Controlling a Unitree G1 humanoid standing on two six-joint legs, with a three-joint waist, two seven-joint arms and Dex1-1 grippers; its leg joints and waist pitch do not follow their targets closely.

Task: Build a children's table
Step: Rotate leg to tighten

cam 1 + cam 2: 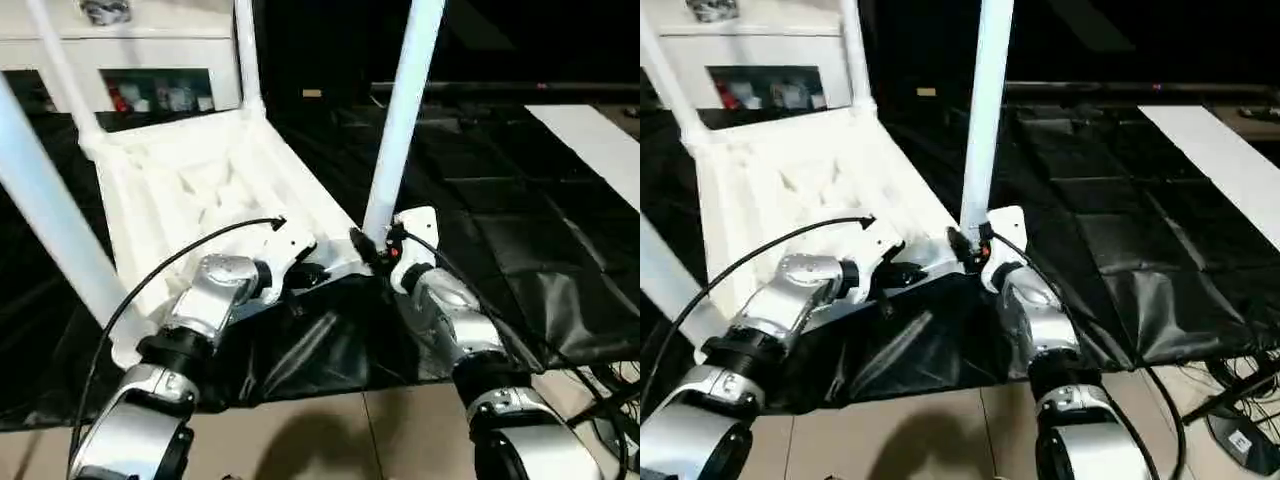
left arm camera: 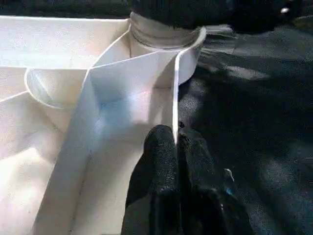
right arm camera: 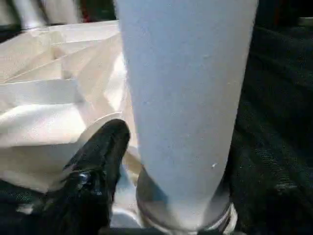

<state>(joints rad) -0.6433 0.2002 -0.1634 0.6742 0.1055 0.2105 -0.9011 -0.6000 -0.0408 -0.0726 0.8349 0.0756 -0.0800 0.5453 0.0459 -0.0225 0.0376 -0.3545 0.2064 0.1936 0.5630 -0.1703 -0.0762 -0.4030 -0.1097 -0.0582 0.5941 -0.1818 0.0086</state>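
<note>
Tabletop [image 1: 200, 190] lying upside down on black sheeting [image 1: 520, 250], ribbed underside up, four legs standing in the corner sockets: far left leg [image 1: 60, 70], far right leg [image 1: 246, 55], near left leg [image 1: 50, 220], near right leg [image 1: 405, 110]

Left gripper [image 2: 177, 147] clenched on the thin upright rim of the tabletop, one finger either side of the wall, just short of the near right socket [image 2: 161, 39]

Right gripper [image 1: 378, 250] at the foot of the near right leg, directly beside it; one black finger [image 3: 100, 156] lying against or just off the tube, the other hidden behind the leg, so probably loosening rather than gripping, but cannot tell for sure

Leg's long axis rising steeply, leaning slightly away from the robot, base seated in the socket between the two grippers; right arm nearer the leg, left arm steadying the top from the rim side

Seating depth of the leg in the socket hard to judge, the joint partly masked by the right gripper

Tops of all four legs cut off above; near left corner socket covered by the left forearm [image 1: 215, 290]; white cabinet [image 1: 140, 60] behind, flat white board [image 1: 600, 140] far right
</note>
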